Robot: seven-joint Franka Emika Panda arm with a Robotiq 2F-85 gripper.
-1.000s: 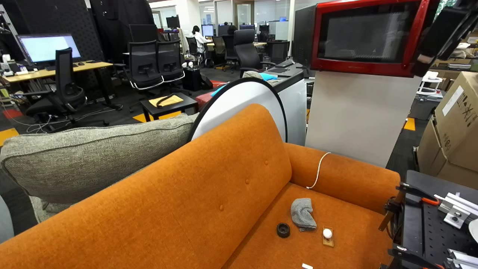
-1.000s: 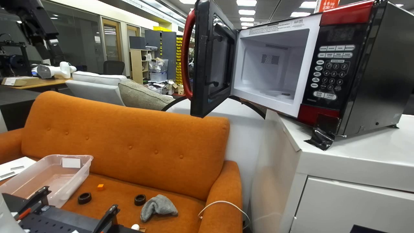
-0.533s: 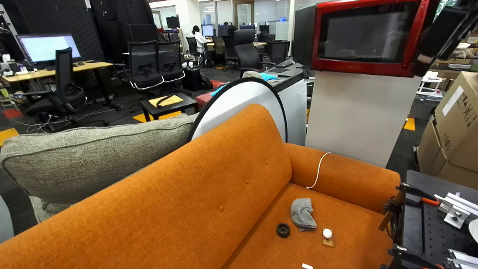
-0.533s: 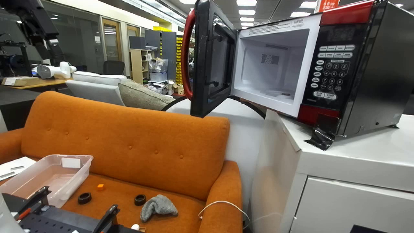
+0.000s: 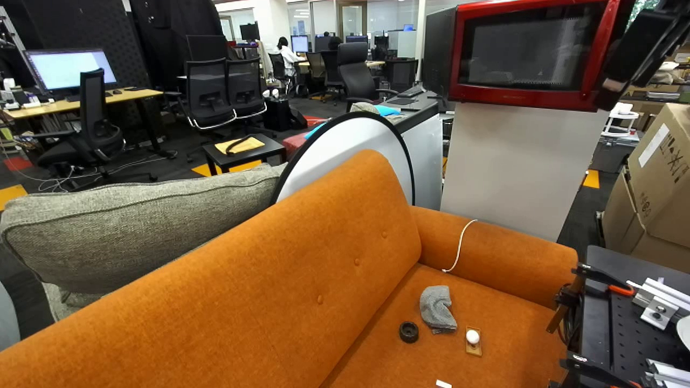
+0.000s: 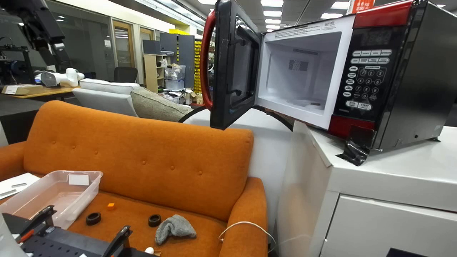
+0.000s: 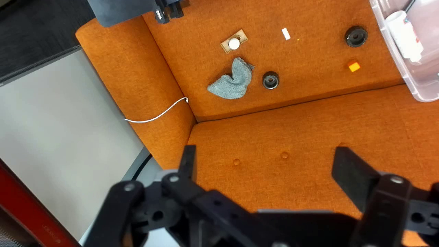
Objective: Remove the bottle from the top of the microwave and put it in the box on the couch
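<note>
The microwave (image 6: 400, 78) stands on a white pedestal (image 5: 517, 167) with its red-framed door open. An orange thing with pale marks (image 6: 362, 5) shows above its top edge, cut off; I cannot tell whether it stands on the microwave. The orange couch (image 6: 142, 160) bears a clear plastic box (image 6: 89, 200). In the wrist view a white bottle (image 7: 404, 36) lies inside that box, partly behind its wall. My gripper (image 7: 264, 149) is open and empty, high above the couch, with its fingers (image 7: 355, 175) wide apart. It also shows at the edge of both exterior views.
On the couch seat lie a grey cloth (image 6: 175, 229), two black rings (image 6: 154, 220), an orange cube (image 6: 111, 206) and a wooden piece with a white ball (image 5: 473, 339). A white cord (image 5: 462, 242) hangs over the armrest. A black perforated table (image 5: 636, 318) with clamps stands before the couch.
</note>
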